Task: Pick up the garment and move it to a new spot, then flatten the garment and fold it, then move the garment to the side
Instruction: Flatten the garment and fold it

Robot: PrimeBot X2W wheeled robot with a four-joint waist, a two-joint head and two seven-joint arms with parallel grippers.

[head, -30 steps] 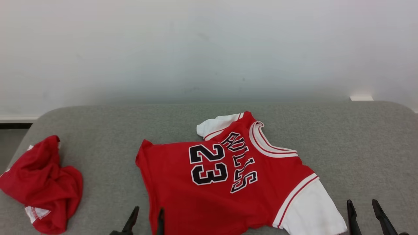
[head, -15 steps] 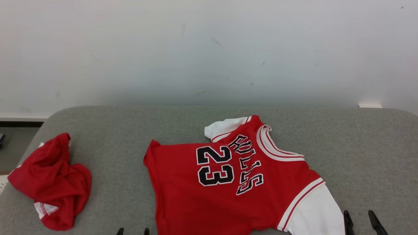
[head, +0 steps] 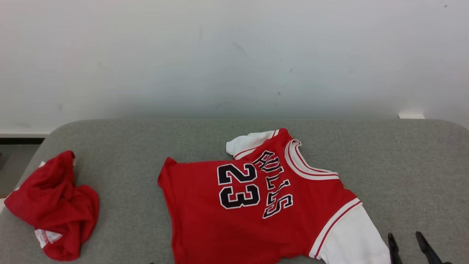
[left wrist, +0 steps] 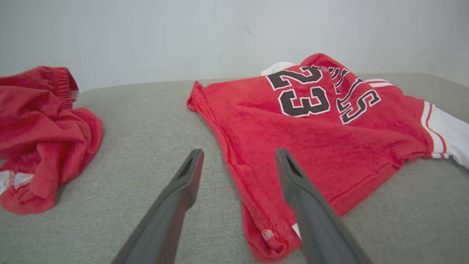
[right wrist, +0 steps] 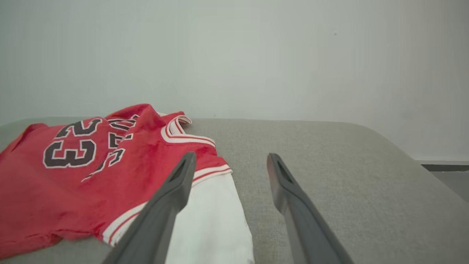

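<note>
The jersey (head: pixel 256 209) is laid with its long axis from 8 to 2 o'clock, collar pointed at 2; left gripper (left wrist: pixel 239 152) and right gripper (head: pixel 404 234) are held apart.

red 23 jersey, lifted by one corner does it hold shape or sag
Probably floppy: the red 23 jersey lies thin with a curled hem, so it would likely drape from one pinch. It looks light, and pushed it may bunch on the grey fabric surface rather than slide.

Before me, a grey desk (head: pixel 403 165) holds a jersey (head: pixel 205 220) spread out mid-surface and a crumpled red cloth (head: pixel 47 205) at my left.
</note>
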